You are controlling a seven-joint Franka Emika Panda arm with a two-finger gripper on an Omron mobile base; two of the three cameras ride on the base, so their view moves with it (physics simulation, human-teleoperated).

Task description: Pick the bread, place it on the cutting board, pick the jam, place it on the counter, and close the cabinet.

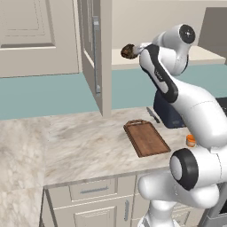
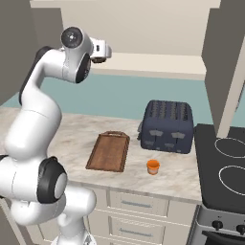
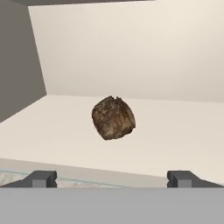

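On the cabinet (image 1: 95,57) shelf you have 1 bread (image 3: 113,118).
Your end effector (image 3: 112,178) is released, short of it; 1 jam (image 2: 153,166) sits on the desk (image 1: 84,146) beside 1 cutting board (image 2: 109,151), its long axis running front to back.

A rendered home kitchen: a marbled beige stone counter (image 1: 84,146) over drawers, a dark blue toaster (image 2: 167,127), a black stovetop (image 2: 222,174), and beige panelled wall cabinets (image 1: 37,35).
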